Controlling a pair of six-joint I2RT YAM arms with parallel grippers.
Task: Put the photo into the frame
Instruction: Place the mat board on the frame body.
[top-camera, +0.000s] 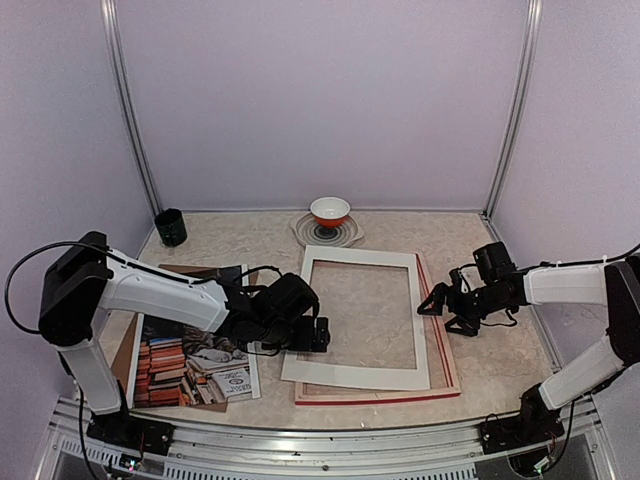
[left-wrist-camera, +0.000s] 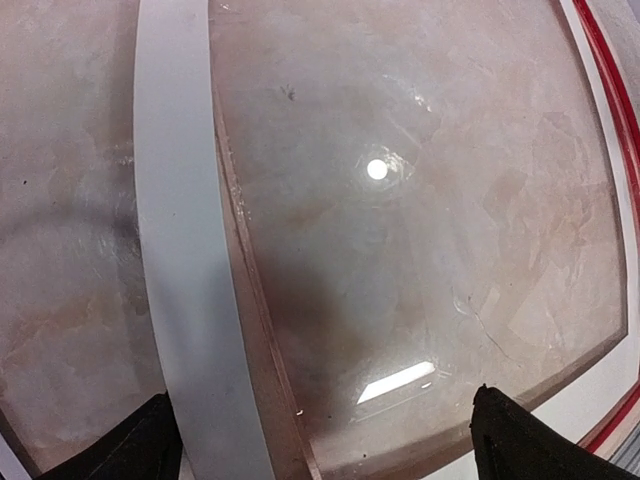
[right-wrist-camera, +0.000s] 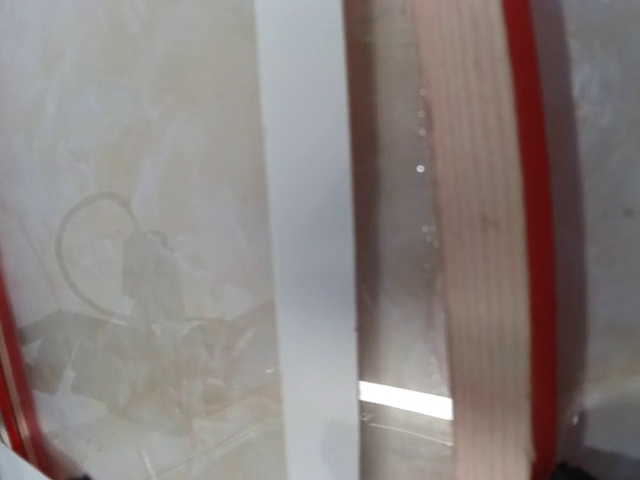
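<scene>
The frame (top-camera: 441, 345) lies face down mid-table, its pale wood back up and its red edges showing at the right and front. A white mat (top-camera: 355, 375) lies on it, shifted left. The photo (top-camera: 190, 365) lies at the left on a brown board (top-camera: 124, 350), partly under my left arm. My left gripper (top-camera: 316, 335) is open and low over the mat's left strip (left-wrist-camera: 185, 250) and the pane (left-wrist-camera: 420, 250), its fingertips (left-wrist-camera: 150, 445) wide apart. My right gripper (top-camera: 437, 305) is open over the frame's right rail (right-wrist-camera: 480, 230), beside the mat strip (right-wrist-camera: 305, 230).
An orange-and-white bowl (top-camera: 330, 211) stands on a ringed plate (top-camera: 304, 233) at the back centre. A dark cup (top-camera: 170, 227) stands at the back left. Purple walls close in the table on three sides.
</scene>
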